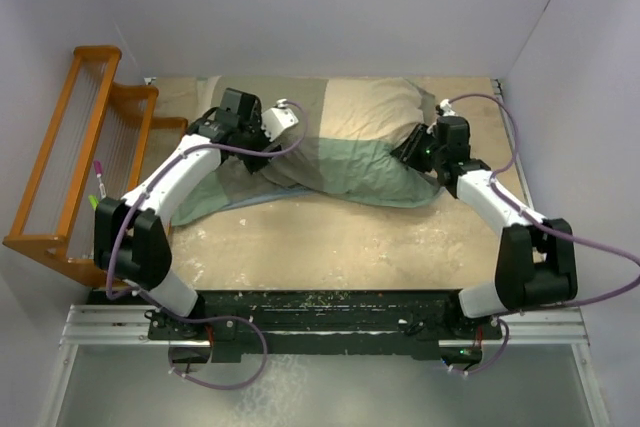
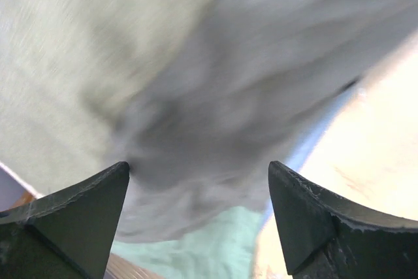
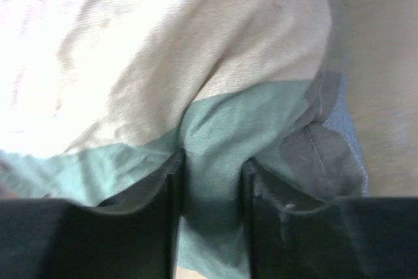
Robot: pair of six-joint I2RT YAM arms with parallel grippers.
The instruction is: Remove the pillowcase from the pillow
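The pillowcase, blocked in cream, sage green, grey-olive and teal, lies bulging across the back of the table, with a flat flap towards the left front. The pillow is hidden inside it. My left gripper is at the case's left part with its jaws wide apart. In the left wrist view blurred grey and teal cloth lies just ahead of the jaws. My right gripper is at the case's right end. In the right wrist view it is shut on a fold of teal cloth.
An orange wooden rack stands at the table's left edge beside my left arm. White walls close the back and both sides. Bare beige tabletop lies between the case and the arm bases.
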